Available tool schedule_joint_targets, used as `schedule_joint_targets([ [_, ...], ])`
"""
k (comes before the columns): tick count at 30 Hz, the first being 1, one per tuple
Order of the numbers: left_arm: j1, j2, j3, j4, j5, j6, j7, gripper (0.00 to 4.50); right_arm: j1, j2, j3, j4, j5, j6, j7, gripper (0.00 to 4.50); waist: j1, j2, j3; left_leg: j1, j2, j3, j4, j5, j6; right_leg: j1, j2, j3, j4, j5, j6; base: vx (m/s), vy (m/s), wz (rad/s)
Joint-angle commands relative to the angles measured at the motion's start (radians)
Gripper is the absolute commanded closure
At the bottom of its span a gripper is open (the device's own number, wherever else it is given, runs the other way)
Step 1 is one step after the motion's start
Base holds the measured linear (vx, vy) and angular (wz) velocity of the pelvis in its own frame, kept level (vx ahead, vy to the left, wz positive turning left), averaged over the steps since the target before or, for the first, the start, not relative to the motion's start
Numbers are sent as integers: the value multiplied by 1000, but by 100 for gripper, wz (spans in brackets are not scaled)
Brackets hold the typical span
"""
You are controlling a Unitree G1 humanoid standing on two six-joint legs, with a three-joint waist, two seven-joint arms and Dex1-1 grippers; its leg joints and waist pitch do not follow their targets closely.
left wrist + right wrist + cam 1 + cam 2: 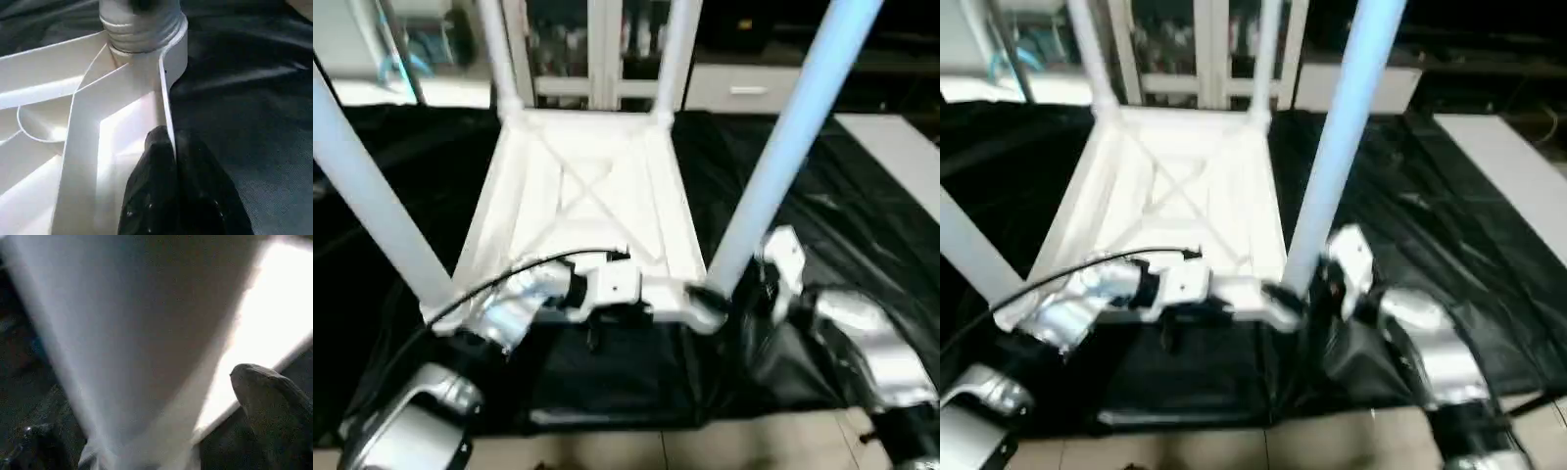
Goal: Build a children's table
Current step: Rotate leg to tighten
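While tabletop (587, 196) lies inverted | left gripper (168, 147) jaws pinching rim | right gripper (744, 284) jaws unclear

The tabletop (582, 196), at the centre of the frame, is looking like smooth white plastic with a soft sheen along its ribs. The legs (793, 137) are showing the same smooth white plastic. Under them the cloth (862, 225) is lying black, wrinkled and faintly glossy. The forearms (862, 338), low in the frame, are shining like brushed silver metal. The left gripper's fingers are appearing matt black, slightly grainy.
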Motion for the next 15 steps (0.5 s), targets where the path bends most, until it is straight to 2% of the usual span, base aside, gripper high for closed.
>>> schedule_joint_targets([
  [1, 45, -2, -103, 25, 29, 5, -101, 450, -6, -11, 15, 2, 14, 12, 59, 6, 0, -14, -56, 17, 70, -26, -61, -118, 113, 38, -68, 44, -37, -44, -274, 0, 0, 0],
  [3, 46, 0, -104, 16, 25, 8, -111, 450, -13, -12, 25, 7, 8, 12, 77, 6, 1, -13, -54, 20, 72, -27, -63, -138, 104, 35, -68, 43, -42, -93, -268, 0, 0, 0],
  [4, 43, -1, -106, 10, 28, 12, -113, 450, -22, -11, 39, 15, -2, 14, 87, 6, 2, -15, -51, 21, 74, -28, -66, -168, 83, 34, -68, 43, -47, -149, -259, 0, 0, 0],
  [7, 40, -5, -105, 1, 29, 24, -117, 450, -39, -6, 51, 21, 5, 28, 107, 6, -2, -13, -48, 23, 75, -31, -72, -226, 43, 31, -68, 43, -56, -230, -236, 0, 0, 0],
  [9, 40, -3, -104, -5, 29, 29, -120, 450, -43, -7, 54, 22, 7, 31, 120, 6, -3, -14, -48, 23, 75, -33, -73, -236, 33, 31, -68, 43, -56, -240, -232, 0, 0, 0],
  [11, 41, 0, -104, -9, 31, 33, -123, 450, -45, -11, 55, 26, 6, 31, 137, 33, -4, -15, -49, 22, 75, -34, -73, -230, 27, 33, -68, 44, -54, -230, -228, 0, 0, 0],
  [15, 41, 7, -103, -3, 38, 31, -130, 450, -40, -33, 66, 32, -11, 25, 179, 59, -3, -16, -52, 21, 73, -31, -67, -188, 46, 36, -66, 43, -47, -159, -244, 0, 0, 0],
])
